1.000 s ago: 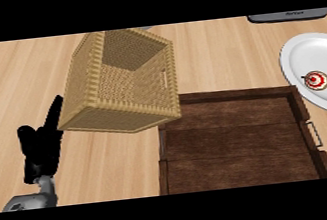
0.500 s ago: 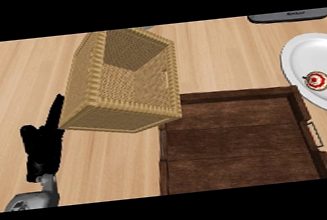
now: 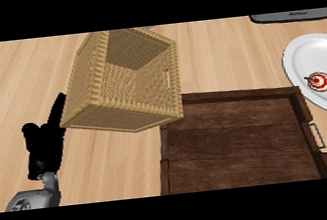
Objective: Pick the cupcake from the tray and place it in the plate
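The cupcake (image 3: 319, 82), white with a red swirl on top, stands on the white plate (image 3: 305, 57) at the right edge of the head view. The dark wooden tray (image 3: 236, 139) lies at the lower middle with nothing in it. My left hand (image 3: 44, 144) shows at the lower left, open with fingers straight and pointing up, beside the wicker basket. My right hand is out of view.
A tall wicker basket (image 3: 126, 80) stands left of the tray's far corner, close to my left hand. A grey appliance (image 3: 290, 15) sits at the counter's top right edge. Bare wooden counter (image 3: 15, 77) spreads to the left.
The view has shifted slightly; my left hand sits at about the same height as a second ago. The cupcake stays on the plate.
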